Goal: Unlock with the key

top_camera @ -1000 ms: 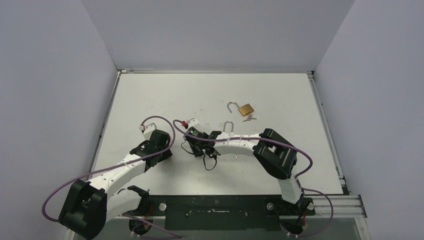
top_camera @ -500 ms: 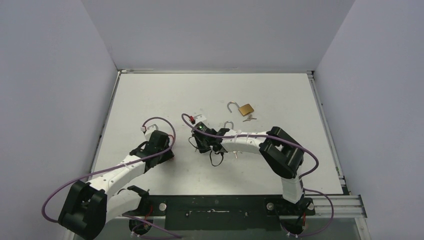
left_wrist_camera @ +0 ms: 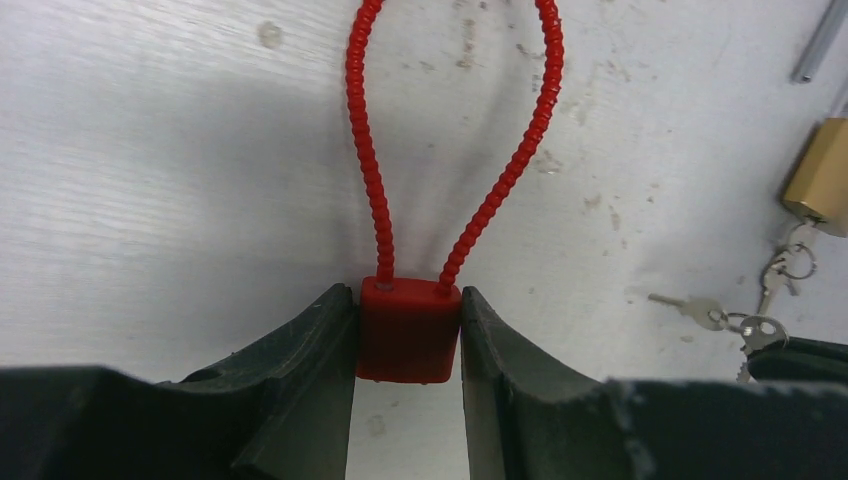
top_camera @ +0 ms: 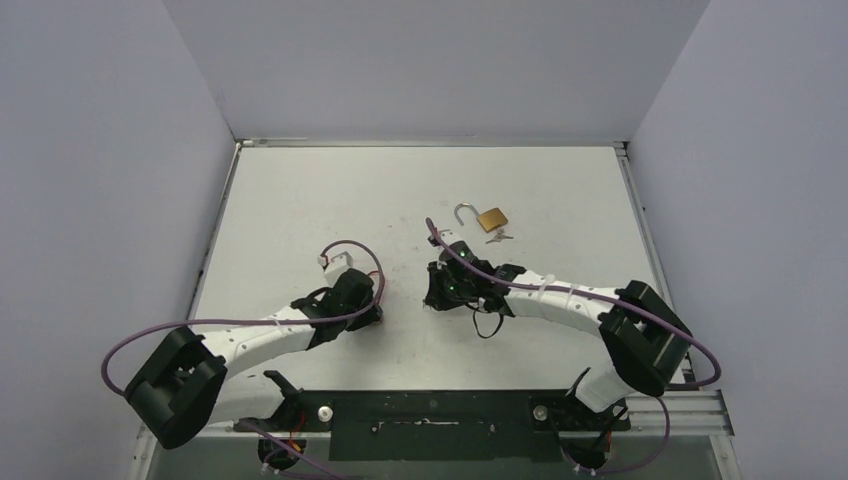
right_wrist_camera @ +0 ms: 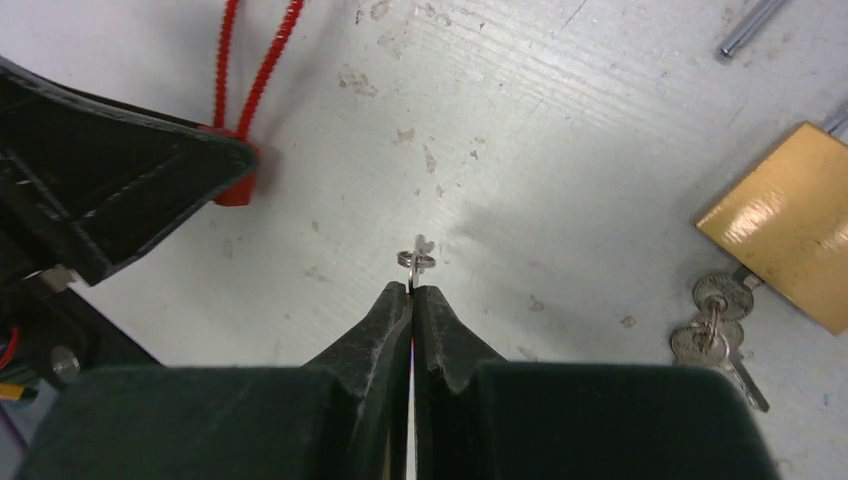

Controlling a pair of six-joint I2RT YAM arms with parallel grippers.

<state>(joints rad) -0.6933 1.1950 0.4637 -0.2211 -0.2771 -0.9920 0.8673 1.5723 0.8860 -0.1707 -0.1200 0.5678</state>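
My left gripper (left_wrist_camera: 408, 298) is shut on the body of a small red padlock (left_wrist_camera: 408, 335), which rests on the white table; its red cable loop (left_wrist_camera: 365, 120) stretches away from the fingers. My right gripper (right_wrist_camera: 413, 290) is shut on a thin silver key (right_wrist_camera: 416, 258) whose ring end sticks out past the fingertips, just above the table. The red padlock (right_wrist_camera: 238, 185) lies up and to the left of that key, a short gap away. In the top view the left gripper (top_camera: 372, 312) and right gripper (top_camera: 432, 295) face each other near the table's middle.
A brass padlock (top_camera: 490, 218) with its steel shackle (top_camera: 463, 212) swung open lies behind the right arm, a bunch of keys (top_camera: 498, 237) beside it. They also show in the right wrist view, padlock (right_wrist_camera: 785, 225) and keys (right_wrist_camera: 715, 330). Purple cables loop over both arms.
Both arms have swung to the right. The left gripper has slid toward the table's middle, and the right gripper has moved right and up, ending a short way to the right of it.
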